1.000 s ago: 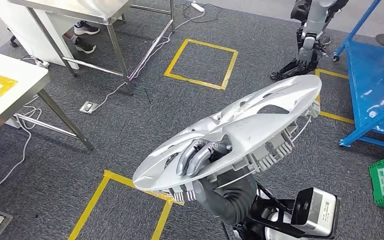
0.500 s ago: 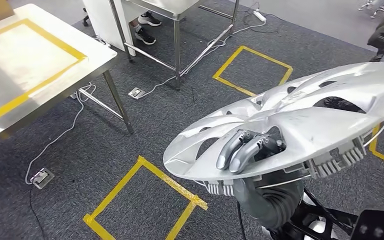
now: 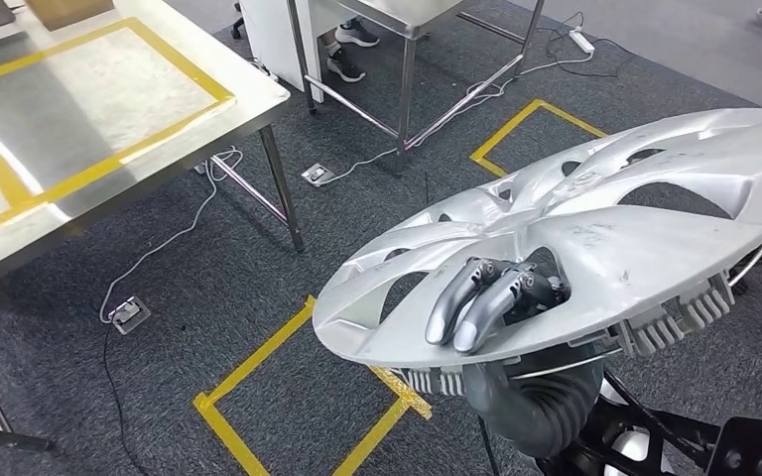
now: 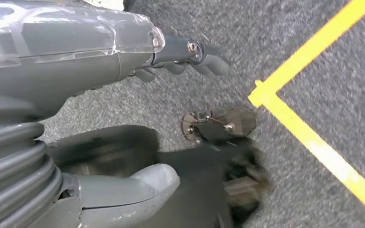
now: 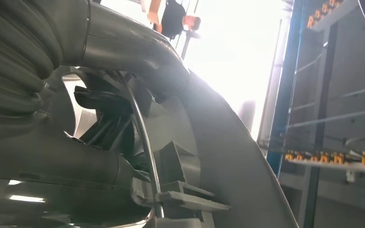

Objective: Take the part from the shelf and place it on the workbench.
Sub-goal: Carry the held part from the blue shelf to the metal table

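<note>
Transport is the step in hand: the part (image 3: 595,238), a large silver wheel cover, is already off the shelf and is being carried toward the workbench (image 3: 248,99), which is seen at about ten o'clock in the head view, well apart from the part. The cover is held roughly flat, tilted a little, out in front of the robot's body at about four o'clock of that view. It is gripped by the right hand (image 3: 491,302): fingers (image 3: 456,307) are hooked up through one of the spoke openings and curled over the top face, with the ribbed wrist underneath the rim. From the right wrist view, the clips and wire ring on the cover's underside (image 5: 171,190) are seen close against the hand.

The left hand (image 4: 180,52) hangs over the grey floor, fingers loosely apart, nothing in it.

Next, it is judged, the gap to the workbench must be closed and the cover brought level above the yellow-taped area (image 3: 109,94) before any release.
</note>
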Robot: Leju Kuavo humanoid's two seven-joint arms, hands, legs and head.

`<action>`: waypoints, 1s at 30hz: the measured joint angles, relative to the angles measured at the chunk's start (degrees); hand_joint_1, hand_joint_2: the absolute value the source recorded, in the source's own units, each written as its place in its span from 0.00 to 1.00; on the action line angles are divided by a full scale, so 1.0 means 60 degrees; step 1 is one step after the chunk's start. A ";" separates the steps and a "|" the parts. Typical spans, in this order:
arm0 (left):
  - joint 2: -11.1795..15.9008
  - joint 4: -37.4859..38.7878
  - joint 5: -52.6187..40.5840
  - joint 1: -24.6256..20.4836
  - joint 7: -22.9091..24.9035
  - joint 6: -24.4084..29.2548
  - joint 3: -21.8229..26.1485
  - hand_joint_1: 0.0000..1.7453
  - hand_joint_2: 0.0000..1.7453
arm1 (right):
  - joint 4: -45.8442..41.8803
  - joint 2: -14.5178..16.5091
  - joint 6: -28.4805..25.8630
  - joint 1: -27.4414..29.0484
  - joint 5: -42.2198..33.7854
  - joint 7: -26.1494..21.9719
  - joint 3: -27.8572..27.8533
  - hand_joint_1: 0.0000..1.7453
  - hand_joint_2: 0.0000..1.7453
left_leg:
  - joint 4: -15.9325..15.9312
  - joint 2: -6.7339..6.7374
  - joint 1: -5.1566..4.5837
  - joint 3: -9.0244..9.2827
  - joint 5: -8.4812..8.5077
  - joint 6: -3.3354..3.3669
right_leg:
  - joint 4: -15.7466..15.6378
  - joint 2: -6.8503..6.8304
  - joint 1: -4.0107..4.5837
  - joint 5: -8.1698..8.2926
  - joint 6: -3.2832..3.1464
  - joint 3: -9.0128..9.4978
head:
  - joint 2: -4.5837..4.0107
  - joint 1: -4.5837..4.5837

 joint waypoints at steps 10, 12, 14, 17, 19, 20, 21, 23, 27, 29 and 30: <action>0.0226 -0.0003 -0.0051 -0.0063 -0.0173 0.0045 0.0000 0.00 1.00 | -0.0137 -0.0067 -0.0245 0.0302 -0.0033 -0.0237 -0.0028 1.00 1.00 | -0.0269 -0.0976 -0.0101 0.0086 0.0095 0.0586 | 0.2668 0.0734 -0.0041 -0.1421 0.0217 -0.1064 | 0.0000 0.0314; 0.0217 -0.0003 -0.0057 -0.0053 -0.0007 0.0045 0.0000 0.00 1.00 | -0.0138 -0.0085 -0.0322 0.0409 -0.0029 -0.0321 -0.0032 1.00 1.00 | -0.0267 -0.1296 -0.0144 0.0101 0.0109 0.0602 | 0.2392 0.0807 -0.0019 -0.1010 0.0110 -0.0993 | 0.0000 0.0391; 0.0208 -0.0004 -0.0057 -0.0051 0.0138 0.0054 0.0000 0.00 1.00 | -0.0152 -0.0118 -0.0391 0.0457 -0.0025 -0.0394 -0.0058 1.00 1.00 | -0.0265 -0.1585 -0.0179 0.0115 0.0127 0.0596 | 0.1204 0.1130 0.0004 -0.0335 -0.0068 -0.0488 | 0.0000 0.0443; 0.0198 -0.0004 -0.0058 -0.0058 0.0255 0.0067 0.0000 0.00 1.00 | -0.0221 -0.0149 -0.0461 0.0547 -0.0018 -0.0471 -0.0129 1.00 1.00 | -0.0253 -0.1936 -0.0141 0.0018 0.0201 0.0482 | 0.0223 0.1515 0.0029 -0.0075 -0.0209 -0.0076 | 0.0000 0.0446; 0.0223 -0.0002 -0.0058 -0.0028 0.0281 0.0070 0.0000 0.00 1.00 | -0.0248 -0.0159 -0.0471 0.0568 -0.0016 -0.0500 -0.0165 1.00 1.00 | -0.0258 -0.2052 -0.0108 -0.0063 0.0242 0.0368 | 0.0080 0.1311 0.0027 -0.0034 -0.0201 -0.0017 | 0.0000 0.0487; 0.0242 -0.0003 -0.0067 -0.0008 0.0291 0.0070 -0.0001 0.00 1.00 | -0.0253 -0.0161 -0.0472 0.0576 -0.0016 -0.0512 -0.0176 1.00 1.00 | -0.0190 -0.1813 -0.0135 -0.0112 0.0175 0.0322 | -0.0005 0.1193 0.0011 0.0009 -0.0207 0.0020 | 0.0000 0.0469; 0.0261 -0.0004 -0.0097 0.0001 0.0301 0.0071 -0.0003 0.00 1.00 | -0.0266 -0.0161 -0.0474 0.0589 -0.0016 -0.0528 -0.0180 1.00 1.00 | 0.0030 -0.1486 -0.0157 -0.0224 0.0003 0.0277 | -0.0095 0.1059 -0.0006 0.0058 -0.0224 0.0058 | 0.0000 0.0407; 0.0285 -0.0006 -0.0220 -0.0012 0.0332 0.0078 -0.0014 0.00 1.00 | -0.0284 -0.0163 -0.0482 0.0638 -0.0032 -0.0561 -0.0182 1.00 1.00 | 0.1028 -0.0820 -0.0156 -0.0691 -0.0597 0.0197 | -0.0186 0.0798 -0.0011 0.0105 -0.0255 0.0092 | 0.0000 0.0256; 0.0346 -0.0006 -0.0394 -0.0023 0.0397 0.0108 -0.0033 0.00 1.00 | -0.0286 -0.0165 -0.0495 0.0756 -0.0102 -0.0597 -0.0178 1.00 1.00 | 0.2007 -0.0704 -0.0015 -0.1068 -0.0803 0.0034 | -0.0155 0.0267 -0.0035 0.0071 -0.0208 0.0083 | 0.0000 0.0082; 0.0425 -0.0006 -0.0415 -0.0031 0.0448 0.0123 -0.0036 0.00 1.00 | -0.0288 -0.0165 -0.0497 0.0767 -0.0092 -0.0632 -0.0178 1.00 1.00 | 0.0780 -0.0306 -0.0016 -0.0365 -0.0256 0.0007 | -0.0088 0.0062 -0.0040 0.0004 -0.0117 0.0099 | 0.0000 0.0031; 0.0468 -0.0006 -0.0429 -0.0044 0.0502 0.0128 -0.0036 0.00 1.00 | -0.0290 -0.0165 -0.0505 0.0771 -0.0081 -0.0662 -0.0178 1.00 1.00 | 0.0220 -0.0073 -0.0042 -0.0058 -0.0082 0.0055 | -0.0041 -0.0021 -0.0019 -0.0039 -0.0058 0.0103 | 0.0000 0.0007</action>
